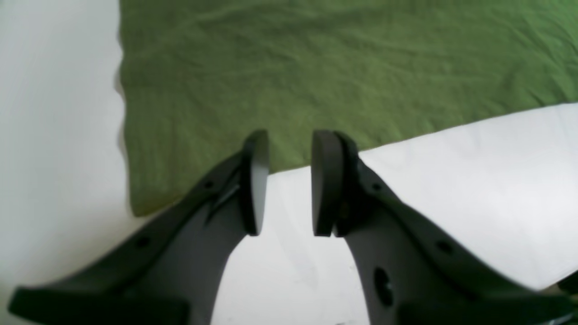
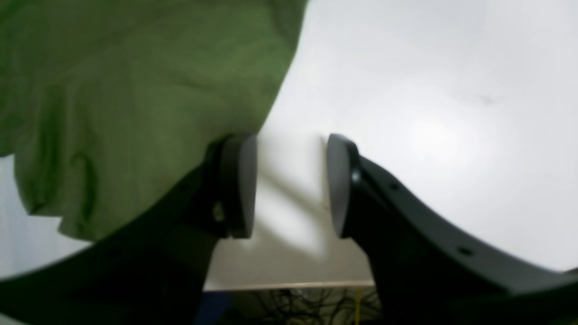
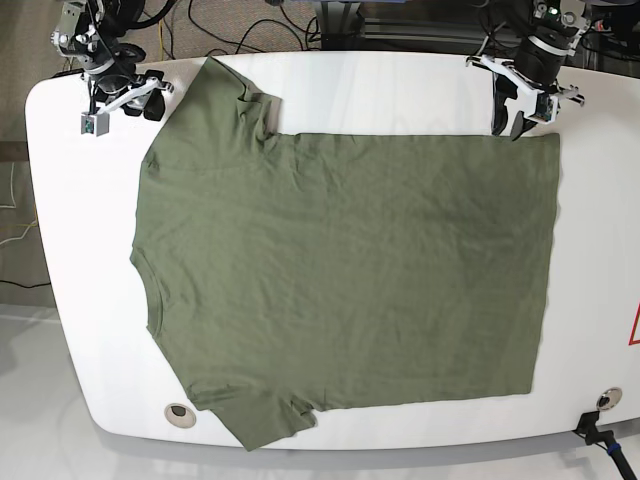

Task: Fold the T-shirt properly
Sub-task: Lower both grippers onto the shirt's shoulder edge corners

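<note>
Hovering above the hem corner, left pincer (image 1: 289,183): pads spread, nothing between them, T-shirt (image 1: 316,76) edge just ahead, presumably poised to take that corner for a fold. Right pincer (image 2: 291,185): pads spread, empty, sleeve just beside it. T-shirt lies flat across the white bench (image 3: 400,85), spanning both pincers, likely smoothed for folding.

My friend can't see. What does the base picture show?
A big olive-green T-shirt lies spread flat on a white table. The right end effector sits by one sleeve, the left end effector by a hem corner, neither holding fabric.
</note>
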Controlling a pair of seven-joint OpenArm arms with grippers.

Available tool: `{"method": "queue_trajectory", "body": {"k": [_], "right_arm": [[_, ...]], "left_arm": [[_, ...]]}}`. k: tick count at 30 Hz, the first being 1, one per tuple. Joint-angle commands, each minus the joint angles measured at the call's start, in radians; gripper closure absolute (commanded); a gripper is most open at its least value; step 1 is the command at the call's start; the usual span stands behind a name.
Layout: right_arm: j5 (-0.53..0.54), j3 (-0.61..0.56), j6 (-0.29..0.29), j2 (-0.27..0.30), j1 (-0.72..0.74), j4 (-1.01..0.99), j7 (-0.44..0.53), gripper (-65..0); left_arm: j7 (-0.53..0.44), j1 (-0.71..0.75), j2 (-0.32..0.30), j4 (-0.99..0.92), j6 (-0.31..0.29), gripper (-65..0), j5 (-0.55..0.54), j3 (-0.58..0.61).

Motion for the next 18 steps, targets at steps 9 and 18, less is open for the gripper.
{"method": "queue_trajectory", "body": {"k": [9,18], "right_arm": [[-0.018,0.002,0.004,0.012,0.037,-0.028,0.023,-23.5],[0.06,-0.001,0.035,0.013,0.044,-0.072,0.014,-24.1]], "left_arm": [[-0.042,0.002,-0.01,0.014,0.003,-16.1,-0.014,-0.007],[-0.061,0.011,0.003,0.012,0.01,-14.4,-0.006,-0.001]]}}
